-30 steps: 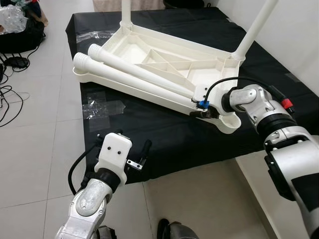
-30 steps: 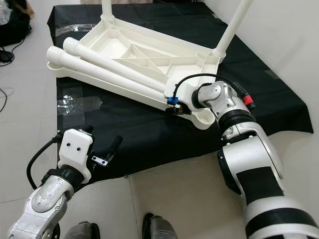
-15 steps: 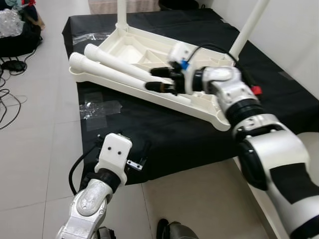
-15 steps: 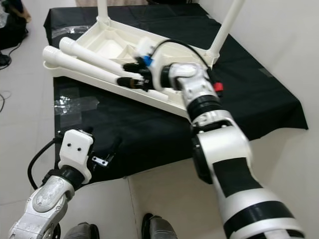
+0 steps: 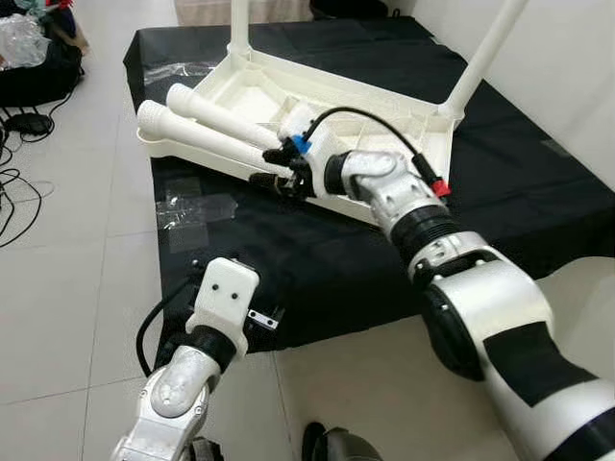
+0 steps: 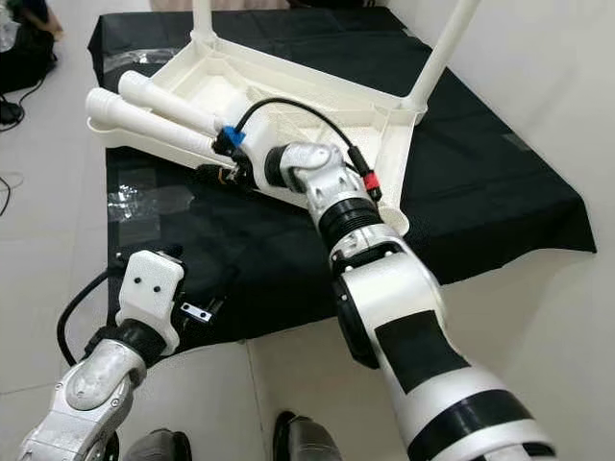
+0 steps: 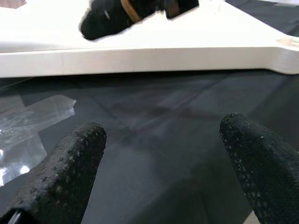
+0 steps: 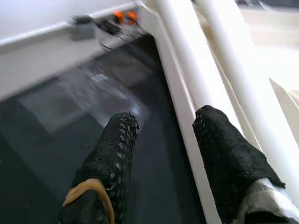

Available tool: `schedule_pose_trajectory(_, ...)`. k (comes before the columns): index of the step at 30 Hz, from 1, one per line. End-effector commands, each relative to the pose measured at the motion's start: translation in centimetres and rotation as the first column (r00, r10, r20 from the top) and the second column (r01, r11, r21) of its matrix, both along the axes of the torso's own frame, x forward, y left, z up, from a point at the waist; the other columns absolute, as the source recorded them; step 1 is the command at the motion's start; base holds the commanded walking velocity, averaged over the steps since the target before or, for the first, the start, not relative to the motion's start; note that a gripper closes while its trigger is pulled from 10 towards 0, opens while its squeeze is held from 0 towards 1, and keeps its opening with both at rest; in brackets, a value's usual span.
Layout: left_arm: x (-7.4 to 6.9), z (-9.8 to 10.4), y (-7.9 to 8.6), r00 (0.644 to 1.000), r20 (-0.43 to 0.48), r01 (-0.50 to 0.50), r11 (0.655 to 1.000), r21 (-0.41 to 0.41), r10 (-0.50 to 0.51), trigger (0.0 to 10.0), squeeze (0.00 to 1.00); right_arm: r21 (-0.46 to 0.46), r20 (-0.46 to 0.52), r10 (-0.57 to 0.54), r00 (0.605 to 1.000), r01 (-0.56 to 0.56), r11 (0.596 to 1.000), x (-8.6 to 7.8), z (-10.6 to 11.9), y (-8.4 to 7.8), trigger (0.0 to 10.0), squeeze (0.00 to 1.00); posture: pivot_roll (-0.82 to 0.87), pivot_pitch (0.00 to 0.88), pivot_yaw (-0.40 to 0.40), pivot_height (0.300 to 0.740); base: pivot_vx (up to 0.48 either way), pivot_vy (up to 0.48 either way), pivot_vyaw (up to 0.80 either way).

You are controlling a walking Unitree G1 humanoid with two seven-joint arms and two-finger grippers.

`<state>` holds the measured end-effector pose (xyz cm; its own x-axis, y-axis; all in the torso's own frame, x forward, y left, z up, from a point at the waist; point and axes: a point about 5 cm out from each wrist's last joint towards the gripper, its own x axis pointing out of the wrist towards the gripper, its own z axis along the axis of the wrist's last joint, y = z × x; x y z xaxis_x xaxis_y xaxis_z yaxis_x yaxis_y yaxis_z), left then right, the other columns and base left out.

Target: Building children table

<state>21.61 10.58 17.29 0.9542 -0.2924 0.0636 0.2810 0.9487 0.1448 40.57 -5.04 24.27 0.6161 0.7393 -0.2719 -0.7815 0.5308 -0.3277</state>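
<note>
Tabletop [image 5: 327, 91], white plastic and turned underside-up, lay on a black cloth [image 5: 384, 259] spread over a table, with two legs already standing upright at its far corners [image 5: 485, 53]. Two loose legs [image 5: 207, 130] rested side by side along its near left rim, their flared ends pointing left past the tabletop's edge.

The right gripper [image 5: 272, 165] reached across to the near rim, beside the loose legs. In the right wrist view its black fingers [image 8: 114, 154] stood apart, one over the cloth and the other against the rim, with nothing held between them. The left gripper [image 5: 259, 305] hovered low at the near edge of the cloth, fingers [image 7: 70, 163] spread wide and empty, facing the tabletop's side wall.

The step in hand looked like picking up one of the loose legs to fit it into a free near corner socket. The next move would call for the right fingers to straddle a leg rather than the rim, then close and lift without rolling the second leg away.

Room was good: bare cloth lay between the tabletop and the left gripper, apart from a crumpled clear plastic sheet [image 5: 197, 206] to the left. A white wall [image 5: 577, 67] stood close on the right, and cables and bags [image 5: 29, 67] lay on the tiles far left.
</note>
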Motion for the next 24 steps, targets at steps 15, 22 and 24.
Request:
schedule_pose_trajectory(15,-2.3,0.3,-0.8,0.999,-0.047,0.017,0.999,-0.031,-0.018,10.0,0.0,-0.107,-0.034,-0.176,0.984,0.172,0.979,0.4,-2.6,-2.1,10.0,0.0,0.02,0.272,-0.138,0.74,0.0,0.0,0.0)
schedule_pose_trajectory(22,-2.8,0.6,-0.9,0.998,-0.056,0.012,0.999,-0.037,-0.014,10.0,0.0,-0.14,-0.026,-0.17,0.985,0.165,0.976,0.4,-2.8,-2.0,10.0,0.0,0.02,0.283,-0.14,0.74,0.0,0.0,0.0)
schedule_pose_trajectory(24,-2.9,0.6,-0.9,0.998,-0.062,0.008,0.999,-0.04,-0.011,10.0,0.0,-0.154,-0.018,-0.162,0.987,0.157,0.975,0.4,-2.8,-1.9,10.0,0.0,0.02,0.282,-0.143,0.74,0.0,0.0,0.0)
